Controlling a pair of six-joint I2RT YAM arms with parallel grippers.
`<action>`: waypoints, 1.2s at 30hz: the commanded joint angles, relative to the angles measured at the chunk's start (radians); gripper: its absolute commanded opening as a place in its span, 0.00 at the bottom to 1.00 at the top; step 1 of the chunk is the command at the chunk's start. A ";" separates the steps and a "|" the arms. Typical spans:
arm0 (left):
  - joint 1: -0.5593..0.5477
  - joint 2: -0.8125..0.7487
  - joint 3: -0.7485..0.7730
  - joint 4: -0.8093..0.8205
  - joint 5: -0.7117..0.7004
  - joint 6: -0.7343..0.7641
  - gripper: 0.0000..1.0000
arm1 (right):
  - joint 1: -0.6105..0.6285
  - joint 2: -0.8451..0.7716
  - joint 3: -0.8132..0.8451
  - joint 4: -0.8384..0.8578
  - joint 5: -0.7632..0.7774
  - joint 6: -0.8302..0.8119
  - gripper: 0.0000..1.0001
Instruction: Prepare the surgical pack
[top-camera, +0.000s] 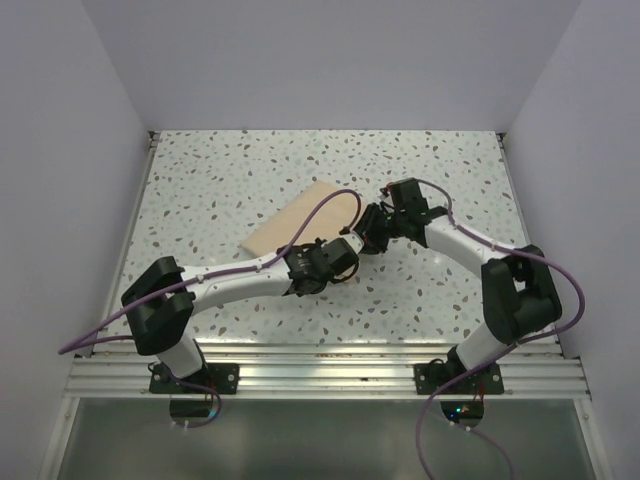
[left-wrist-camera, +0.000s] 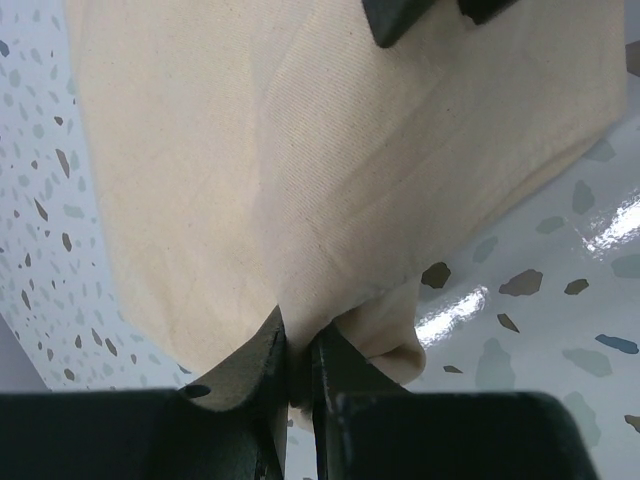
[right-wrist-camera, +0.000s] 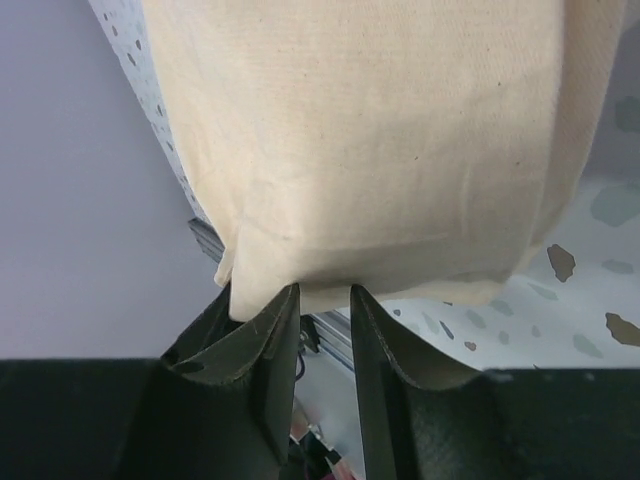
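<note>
One tan folded cloth bundle (top-camera: 300, 215). Two white-and-black robot arms: left arm (top-camera: 230, 280), right arm (top-camera: 470, 245). Black fingers, four in all: left fingers (left-wrist-camera: 250, 380) two, right fingers (right-wrist-camera: 250, 350) two. Two purple cables: left cable (top-camera: 95, 333), right cable (top-camera: 583, 295). One white speckled tabletop (top-camera: 250, 165). One ribbed aluminium rail (top-camera: 330, 375).
</note>
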 joint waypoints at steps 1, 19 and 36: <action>0.011 -0.025 0.036 0.089 0.001 0.039 0.00 | 0.000 -0.046 0.093 -0.082 0.021 -0.061 0.32; 0.013 0.009 0.093 0.083 0.010 0.030 0.00 | 0.003 0.120 0.245 -0.058 -0.014 -0.089 0.09; 0.041 0.000 0.141 0.072 0.044 0.019 0.00 | 0.018 0.075 0.026 0.095 -0.040 -0.083 0.07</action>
